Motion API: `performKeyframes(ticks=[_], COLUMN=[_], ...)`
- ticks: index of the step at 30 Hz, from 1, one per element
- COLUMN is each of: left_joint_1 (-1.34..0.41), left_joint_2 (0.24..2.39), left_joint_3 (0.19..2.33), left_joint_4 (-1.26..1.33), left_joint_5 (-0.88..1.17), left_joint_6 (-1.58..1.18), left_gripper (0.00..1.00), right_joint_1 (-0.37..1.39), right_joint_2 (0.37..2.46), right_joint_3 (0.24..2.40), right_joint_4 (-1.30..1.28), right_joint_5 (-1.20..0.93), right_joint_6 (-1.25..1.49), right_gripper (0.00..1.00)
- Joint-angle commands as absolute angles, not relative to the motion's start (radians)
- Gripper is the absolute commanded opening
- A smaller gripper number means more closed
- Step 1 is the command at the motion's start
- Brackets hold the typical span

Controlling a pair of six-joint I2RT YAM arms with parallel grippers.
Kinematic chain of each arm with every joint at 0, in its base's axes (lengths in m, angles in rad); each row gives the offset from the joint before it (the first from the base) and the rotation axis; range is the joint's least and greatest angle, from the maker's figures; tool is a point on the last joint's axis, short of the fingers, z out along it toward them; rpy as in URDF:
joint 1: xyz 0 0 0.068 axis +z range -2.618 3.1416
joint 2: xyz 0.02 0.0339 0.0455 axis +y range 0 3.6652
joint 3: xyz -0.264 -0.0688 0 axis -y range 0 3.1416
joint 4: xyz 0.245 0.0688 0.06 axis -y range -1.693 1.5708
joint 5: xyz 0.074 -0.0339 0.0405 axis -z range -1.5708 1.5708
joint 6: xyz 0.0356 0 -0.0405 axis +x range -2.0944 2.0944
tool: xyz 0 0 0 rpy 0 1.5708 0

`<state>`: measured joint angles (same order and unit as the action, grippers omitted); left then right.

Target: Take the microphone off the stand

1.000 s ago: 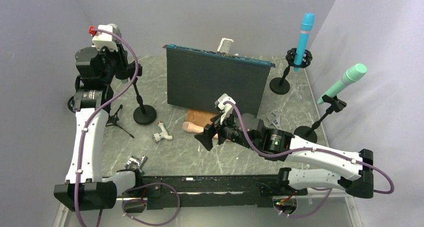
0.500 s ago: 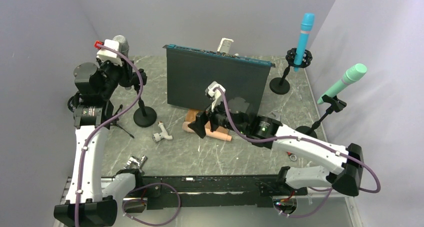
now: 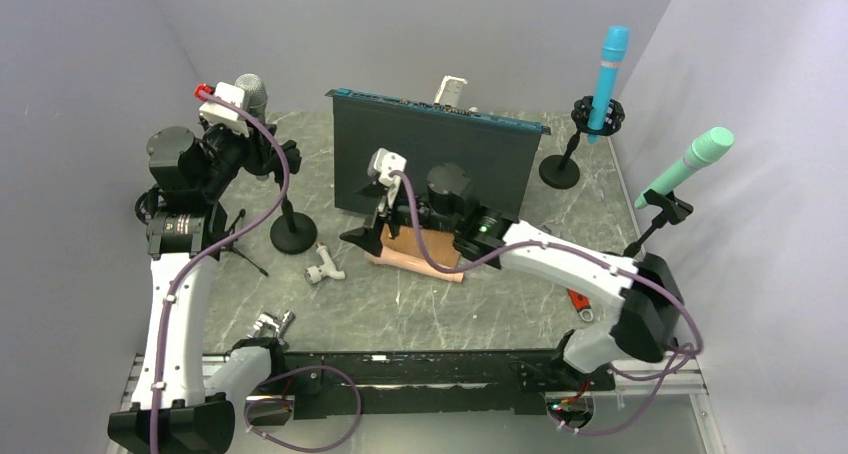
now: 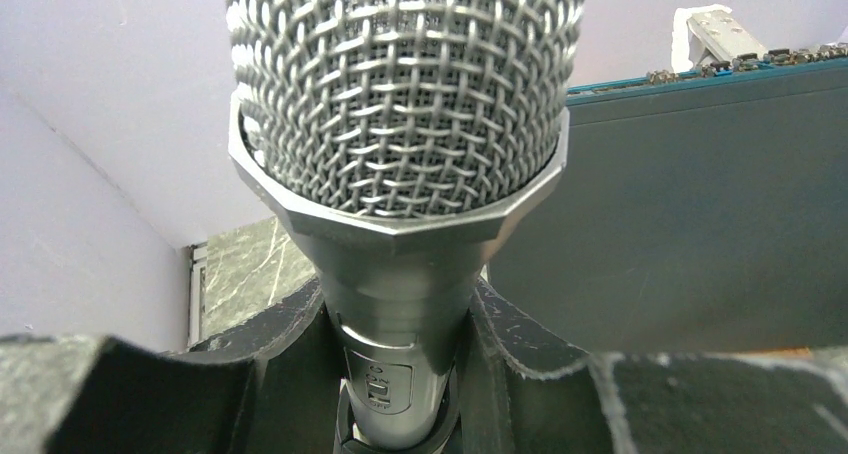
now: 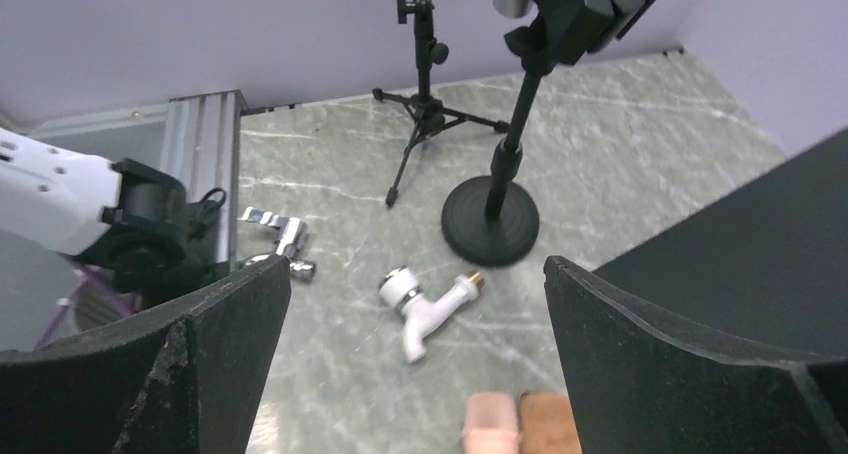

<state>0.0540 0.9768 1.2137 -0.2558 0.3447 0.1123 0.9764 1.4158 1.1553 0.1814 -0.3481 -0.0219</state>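
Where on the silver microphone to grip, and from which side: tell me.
Take the microphone by its slim handle under the mesh head, fingers closing from either side, where the left gripper sits. The wider head should stop slipping on an upward pull.

light was bright, even | shadows lay faint on grey marbled tabletop [image 3: 400, 309] | silver mesh-headed microphone [image 4: 400, 84] showed slight sheen | black right-gripper fingers [image 5: 150, 374] looked sharp; scene behind them blurred

The left arm [image 3: 172, 294] is set upright, and its gripper [image 4: 400, 369] is clamped on the microphone [image 4: 400, 104] handle. The right arm [image 3: 560, 259] is stretched leftward and kept low, with its gripper [image 5: 418, 284] spread wide and nothing held between the fingers [image 5: 200, 354].
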Motion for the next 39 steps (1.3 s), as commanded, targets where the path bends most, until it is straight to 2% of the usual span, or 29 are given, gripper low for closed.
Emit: performKeyframes(ticks=[1,7,12,23,33,39], left_joint_1=[0.058,0.065,0.069,0.071,0.071,0.071], left_joint_2=[0.937,0.899,0.879,0.884,0.911,0.911], left_joint_3=[1.187,1.145,1.110,1.120,1.123,1.125], left_joint_4=[-0.229,-0.217,-0.190,-0.216,-0.210,-0.219], left_joint_5=[0.411,0.427,0.442,0.447,0.470,0.470], left_joint_6=[0.111,0.164,0.178,0.176,0.144,0.148], left_gripper=[0.00,0.00,0.00,0.00,0.00,0.00], right_joint_1=[0.921,0.870,0.863,0.861,0.860,0.860], right_joint_2=[1.548,1.702,1.817,2.018,2.111,2.164], right_joint_3=[1.274,1.399,1.506,1.679,1.775,1.829], right_joint_4=[0.400,0.513,0.511,0.671,0.722,0.736], right_joint_5=[-0.547,-0.671,-0.676,-0.705,-0.715,-0.753], right_joint_6=[-0.147,-0.206,-0.243,-0.114,-0.038,-0.002], right_gripper=[1.00,1.00,1.00,1.00,1.00,0.89])
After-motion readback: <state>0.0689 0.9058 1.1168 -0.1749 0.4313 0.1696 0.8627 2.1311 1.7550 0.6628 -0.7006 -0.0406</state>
